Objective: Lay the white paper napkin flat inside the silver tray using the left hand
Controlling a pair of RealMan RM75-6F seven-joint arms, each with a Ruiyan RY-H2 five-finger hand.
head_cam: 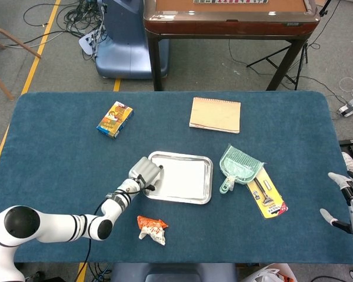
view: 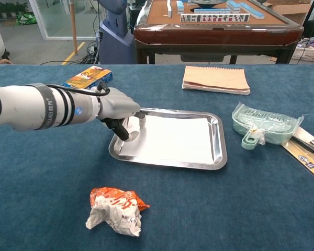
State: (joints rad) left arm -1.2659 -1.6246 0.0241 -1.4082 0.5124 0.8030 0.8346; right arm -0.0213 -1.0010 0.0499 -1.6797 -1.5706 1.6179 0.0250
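Colourful box [view: 87,77]: lay far left on the blue table [view: 42,183]. Crumpled wrapper [view: 116,210]: near front edge. Left hand [view: 119,107]: reached over the tray's left rim, fingertips [view: 139,120] pinching the napkin's left edge. White napkin [view: 170,137]: lay flat inside the silver tray [view: 218,151]. Notebook [view: 216,79]: behind the tray. Green dustpan [view: 262,125] and packaged tool [head_cam: 266,195]: right of the tray. Right hand [head_cam: 348,202]: at the far right edge, fingers apart, holding nothing.
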